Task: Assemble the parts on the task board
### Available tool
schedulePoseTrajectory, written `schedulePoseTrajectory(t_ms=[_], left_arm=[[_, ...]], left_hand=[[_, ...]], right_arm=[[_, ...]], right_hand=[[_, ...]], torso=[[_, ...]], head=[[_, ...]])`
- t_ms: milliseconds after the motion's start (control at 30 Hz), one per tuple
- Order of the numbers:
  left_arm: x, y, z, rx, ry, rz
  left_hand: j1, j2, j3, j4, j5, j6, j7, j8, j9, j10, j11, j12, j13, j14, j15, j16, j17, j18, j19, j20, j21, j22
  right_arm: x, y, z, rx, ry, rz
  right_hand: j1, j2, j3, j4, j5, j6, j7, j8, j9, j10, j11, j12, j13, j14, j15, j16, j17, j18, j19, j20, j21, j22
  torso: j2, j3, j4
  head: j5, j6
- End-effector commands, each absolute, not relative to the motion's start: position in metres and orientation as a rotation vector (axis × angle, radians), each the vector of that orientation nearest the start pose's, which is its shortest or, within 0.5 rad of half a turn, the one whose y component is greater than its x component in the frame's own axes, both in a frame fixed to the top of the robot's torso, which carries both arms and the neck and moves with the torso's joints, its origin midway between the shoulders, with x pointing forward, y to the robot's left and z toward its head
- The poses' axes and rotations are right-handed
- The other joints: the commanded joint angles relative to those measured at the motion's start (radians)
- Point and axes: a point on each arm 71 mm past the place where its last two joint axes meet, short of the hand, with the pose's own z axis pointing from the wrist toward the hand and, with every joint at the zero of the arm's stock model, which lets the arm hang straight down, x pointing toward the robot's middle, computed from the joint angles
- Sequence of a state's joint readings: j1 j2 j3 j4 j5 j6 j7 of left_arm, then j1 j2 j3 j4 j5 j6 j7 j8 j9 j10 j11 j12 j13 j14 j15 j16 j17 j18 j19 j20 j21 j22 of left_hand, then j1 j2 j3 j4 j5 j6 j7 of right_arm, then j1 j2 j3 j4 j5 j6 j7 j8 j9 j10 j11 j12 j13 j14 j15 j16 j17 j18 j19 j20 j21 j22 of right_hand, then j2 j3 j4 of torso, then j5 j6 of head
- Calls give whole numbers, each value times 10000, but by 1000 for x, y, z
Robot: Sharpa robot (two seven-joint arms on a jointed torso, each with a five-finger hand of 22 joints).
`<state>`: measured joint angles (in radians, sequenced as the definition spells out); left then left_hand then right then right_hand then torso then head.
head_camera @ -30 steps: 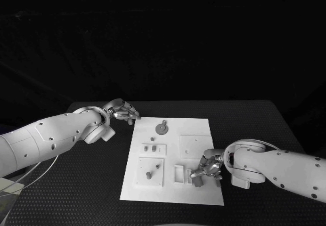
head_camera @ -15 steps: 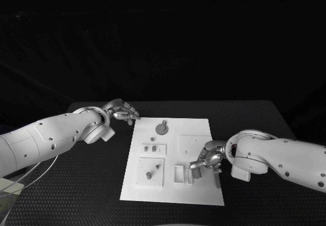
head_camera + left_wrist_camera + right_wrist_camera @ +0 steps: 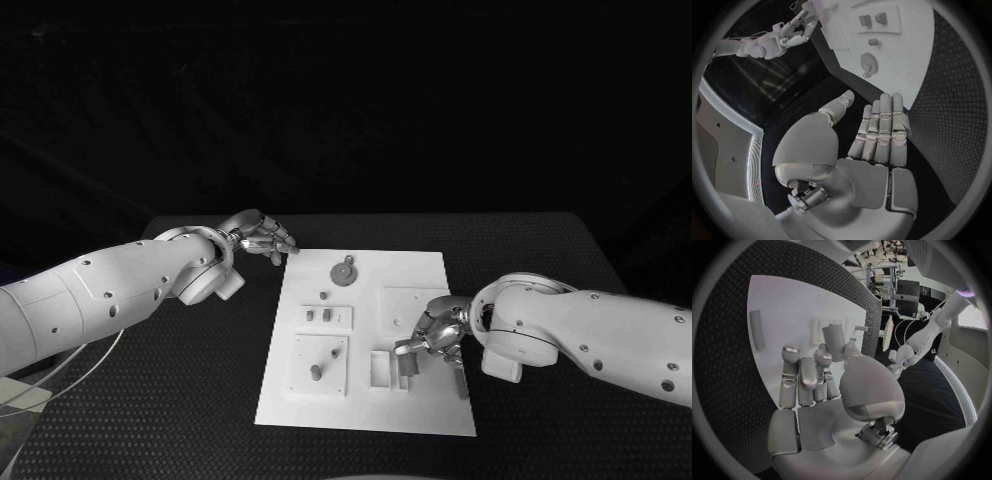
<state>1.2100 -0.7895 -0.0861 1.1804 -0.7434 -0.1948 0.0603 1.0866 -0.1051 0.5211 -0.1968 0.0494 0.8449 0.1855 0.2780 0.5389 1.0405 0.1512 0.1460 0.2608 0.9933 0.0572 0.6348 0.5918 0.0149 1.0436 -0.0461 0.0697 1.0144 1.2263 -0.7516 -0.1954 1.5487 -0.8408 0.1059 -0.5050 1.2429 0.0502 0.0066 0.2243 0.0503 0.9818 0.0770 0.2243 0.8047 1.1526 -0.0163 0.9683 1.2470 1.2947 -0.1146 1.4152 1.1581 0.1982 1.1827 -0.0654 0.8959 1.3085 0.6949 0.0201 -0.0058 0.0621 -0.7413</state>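
The white task board [image 3: 418,275] lies in the middle of the black table. My right hand [image 3: 438,340] hovers over its near right part and pinches a small grey part [image 3: 408,365] between thumb and fingers; the same part [image 3: 834,340] stands upright above the fingers [image 3: 801,375] in the right wrist view. Just left of it is a rectangular slot block [image 3: 381,370]. My left hand [image 3: 260,237] rests off the board's far left corner, fingers straight and together, holding nothing [image 3: 879,130]. A round part [image 3: 343,270] sits near the far edge.
A long grey bar [image 3: 462,385] lies on the board by its right edge, close under my right hand. Several small grey parts [image 3: 319,315] stand in the board's left half. Black table [image 3: 577,260] surrounds the board.
My right hand has drawn back from the board's near right edge, up and slightly left, carrying the small grey part. The left arm has not moved.
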Motion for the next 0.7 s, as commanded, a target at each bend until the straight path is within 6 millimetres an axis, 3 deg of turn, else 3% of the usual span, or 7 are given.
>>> schedulePoseTrajectory(t_ms=[33,233,700], left_arm=[[535,281,-222,-5541,18217,-8499],[535,280,-222,-5540,18220,-8504],[535,280,-222,-5548,18239,-8493]], left_hand=[[-71,24,2,32,26,-40,-6,27,-9,-64,10,64,-11,63,-24,-50,15,185,19,20,10,-10],[-67,20,2,29,26,-41,-6,27,-9,-65,10,65,-13,64,-24,-54,20,186,18,20,10,-10],[-67,15,-2,29,26,-43,-5,27,-11,-77,15,62,-19,58,-21,-70,35,183,10,23,8,-11]], right_arm=[[440,-161,-268,2595,25487,5783],[440,-149,-269,2438,25644,5942],[441,-133,-276,1545,25834,5727]], right_hand=[[267,179,-31,98,24,209,103,-61,7,-80,-76,22,-16,70,-148,-31,20,636,50,11,-34,154],[307,55,-133,623,26,317,83,-103,-79,-74,-96,3,-92,40,-168,-63,-30,636,89,-11,-44,150],[-111,167,-105,682,26,569,14,-93,-180,-41,-163,-62,-211,-30,-231,-146,-144,636,87,9,-88,142]], torso=[[-1,-7,-18],[2,3,-17],[6,13,7]], head=[[-2,-2],[-5,25],[24,-4]])
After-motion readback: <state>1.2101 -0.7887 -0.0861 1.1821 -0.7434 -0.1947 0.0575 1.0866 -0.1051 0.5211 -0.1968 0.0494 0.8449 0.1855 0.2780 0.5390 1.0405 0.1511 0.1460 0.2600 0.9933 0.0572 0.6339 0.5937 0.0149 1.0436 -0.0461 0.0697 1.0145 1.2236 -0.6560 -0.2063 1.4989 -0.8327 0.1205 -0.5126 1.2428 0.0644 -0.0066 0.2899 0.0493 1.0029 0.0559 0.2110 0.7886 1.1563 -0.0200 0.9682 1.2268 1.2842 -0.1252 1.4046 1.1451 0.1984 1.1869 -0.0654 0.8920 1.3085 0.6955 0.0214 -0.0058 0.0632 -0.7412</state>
